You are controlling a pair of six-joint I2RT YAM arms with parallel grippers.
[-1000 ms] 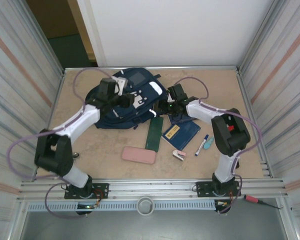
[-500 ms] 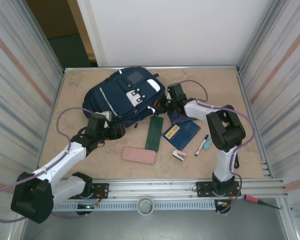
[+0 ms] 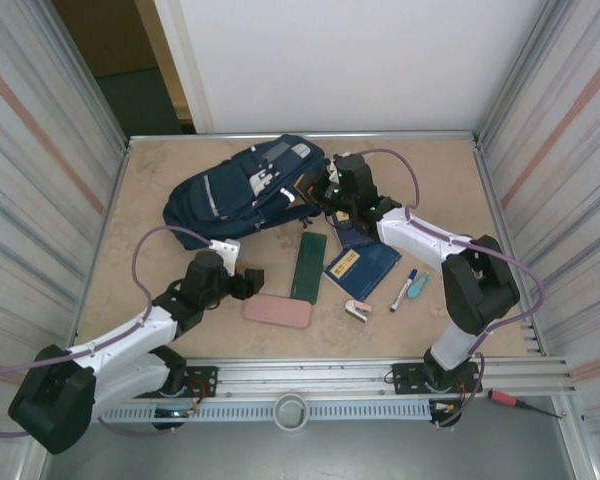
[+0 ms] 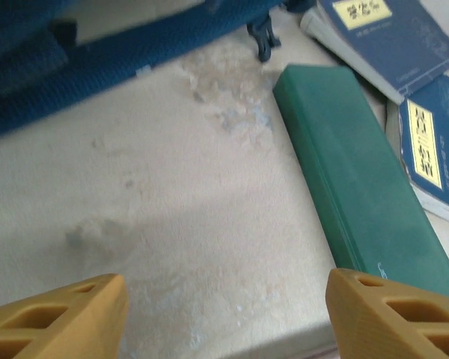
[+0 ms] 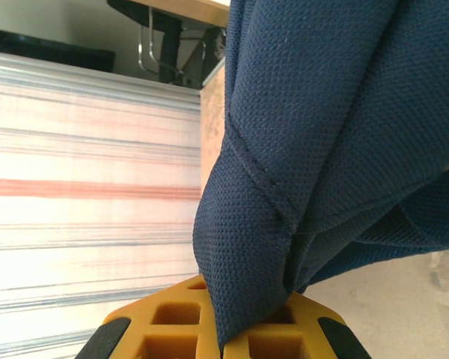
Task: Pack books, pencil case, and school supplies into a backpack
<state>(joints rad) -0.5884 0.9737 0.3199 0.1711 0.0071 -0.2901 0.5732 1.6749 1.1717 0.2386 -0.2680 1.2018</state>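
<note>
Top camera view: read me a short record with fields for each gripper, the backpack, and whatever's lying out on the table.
backpack: lying on the table's far side
left gripper: open, empty, near the pencil case
right gripper: shut on the backpack's fabric
not packed: books, green box, pencil case, marker, teal item, pink-and-white item

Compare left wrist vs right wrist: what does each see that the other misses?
Left wrist: the left tool open over the table, and the green box beside two books with yellow labels.
Right wrist: the right tool shut on a fold of the backpack, with a striped side wall behind.
Both: navy backpack fabric and a patch of table.
</note>
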